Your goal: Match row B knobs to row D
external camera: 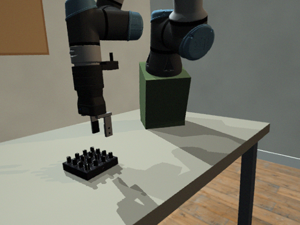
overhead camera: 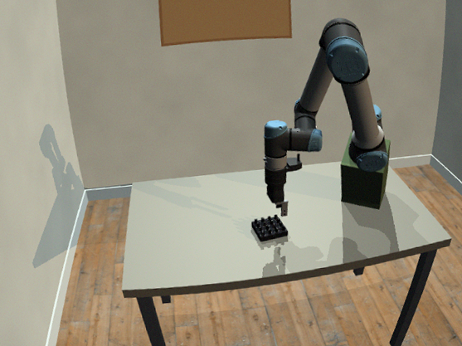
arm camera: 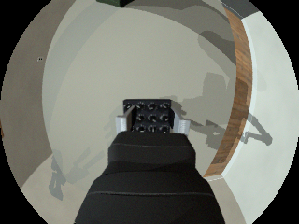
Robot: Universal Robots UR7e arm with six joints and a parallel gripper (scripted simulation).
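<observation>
Open tool (overhead camera: 282, 209) (external camera: 101, 126) (arm camera: 152, 113) above black knob box (overhead camera: 269, 228) (external camera: 88, 174) (arm camera: 148, 102)

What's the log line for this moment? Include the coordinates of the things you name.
gripper (overhead camera: 279, 209) (external camera: 101, 134) (arm camera: 152, 113): open, empty | position: above knob box (overhead camera: 269, 229) (external camera: 87, 174) (arm camera: 148, 102) | contact: none visible | knob settings: unreadable

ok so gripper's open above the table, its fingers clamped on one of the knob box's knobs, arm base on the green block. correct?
Not quite: the fingers clamp no knob. The exterior view shows the open gripper hanging above the knob box, with a gap between. Arm base on the green block: right.
</observation>
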